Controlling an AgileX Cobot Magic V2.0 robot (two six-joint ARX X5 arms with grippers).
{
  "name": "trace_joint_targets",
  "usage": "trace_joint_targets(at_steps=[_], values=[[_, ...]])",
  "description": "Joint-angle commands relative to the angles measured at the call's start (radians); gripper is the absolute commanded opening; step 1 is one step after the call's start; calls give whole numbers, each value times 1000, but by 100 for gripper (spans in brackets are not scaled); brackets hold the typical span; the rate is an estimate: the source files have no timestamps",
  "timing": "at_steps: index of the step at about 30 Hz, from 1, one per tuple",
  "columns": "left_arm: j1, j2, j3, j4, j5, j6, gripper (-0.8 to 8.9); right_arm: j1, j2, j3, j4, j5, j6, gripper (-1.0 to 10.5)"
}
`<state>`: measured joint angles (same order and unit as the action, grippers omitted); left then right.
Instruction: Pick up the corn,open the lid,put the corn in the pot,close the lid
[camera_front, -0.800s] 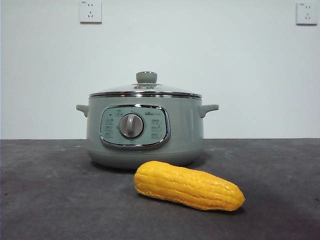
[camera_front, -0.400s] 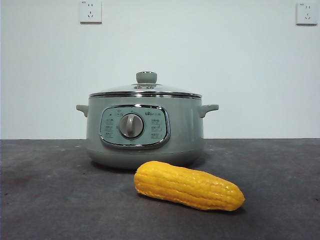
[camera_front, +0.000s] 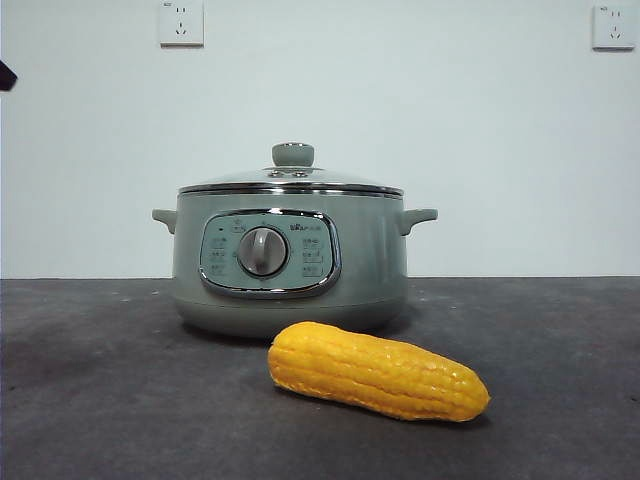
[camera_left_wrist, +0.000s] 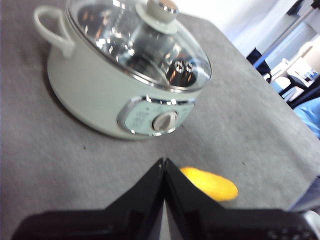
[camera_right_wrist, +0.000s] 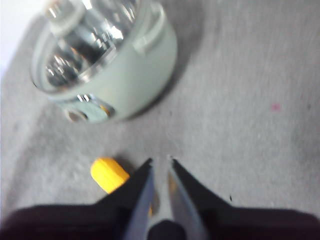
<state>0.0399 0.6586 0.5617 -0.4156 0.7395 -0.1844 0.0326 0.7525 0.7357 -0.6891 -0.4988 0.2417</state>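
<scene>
The sage-green pot (camera_front: 290, 260) stands mid-table with the glass lid (camera_front: 290, 180) shut on it, its green knob (camera_front: 293, 154) on top. The yellow corn (camera_front: 378, 370) lies on the table just in front of the pot, tapered end to the right. My left gripper (camera_left_wrist: 163, 162) is shut and empty, up above the table, with the pot (camera_left_wrist: 95, 95), lid (camera_left_wrist: 140, 45) and corn (camera_left_wrist: 212, 184) beyond it. My right gripper (camera_right_wrist: 160, 160) is open by a narrow gap and empty, above the table to the right of the corn (camera_right_wrist: 107, 175), with the pot (camera_right_wrist: 130, 75) beyond it.
The dark grey tabletop (camera_front: 100, 400) spreads around the pot. A white wall with two sockets (camera_front: 181, 22) stands behind. A black arm tip (camera_front: 5, 75) shows at the upper left edge of the front view.
A black arm tip has come into the front view at the upper left edge. The pot, lid and corn have not moved.
</scene>
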Motion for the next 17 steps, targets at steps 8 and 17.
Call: trace_joint_targets(at_steps=[8,17], values=[[-9,162,114,-106,106,70,-4,186,238,95,-31,23,-79,411],[-34,210,152,-125,133,92,-4,473,512,279,-92,201,-156,546]])
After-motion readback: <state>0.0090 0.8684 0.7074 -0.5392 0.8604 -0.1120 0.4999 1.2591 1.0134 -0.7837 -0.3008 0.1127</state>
